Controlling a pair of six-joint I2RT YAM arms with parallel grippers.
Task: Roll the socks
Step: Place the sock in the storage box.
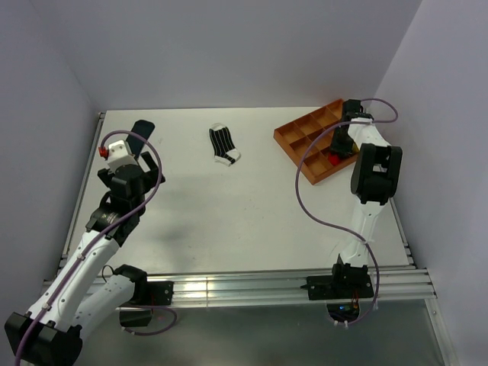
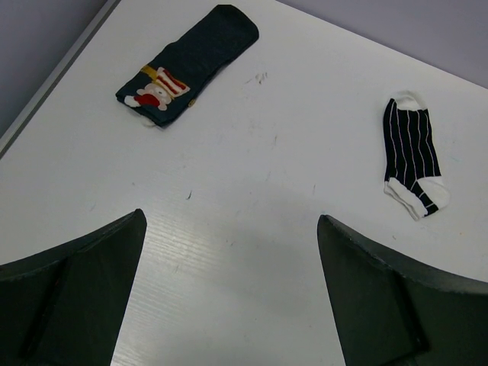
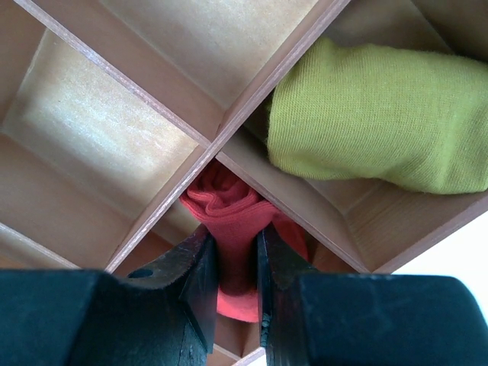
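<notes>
Right gripper (image 3: 238, 267) clamps a rolled red fabric sock (image 3: 229, 210) inside one compartment of a wooden divided tray (image 3: 252, 99); left gripper (image 2: 231, 229) hangs, jaws wide apart, over the white table (image 2: 252, 191); dark navy patterned sock (image 2: 191, 65) and black-and-white striped sock (image 2: 412, 152) lie flat there, apart.

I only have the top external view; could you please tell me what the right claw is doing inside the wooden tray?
Observer: The right claw is shut on the red sock, rolled, inside one compartment of the tray.
Operator: Thanks. Is anything beside it?
Observer: A yellow-green bundle lies in the adjoining compartment.
Operator: And the left claw?
Observer: It is open and holds nothing; ahead lies the navy sock, flat, a bear figure on its cuff.
</notes>
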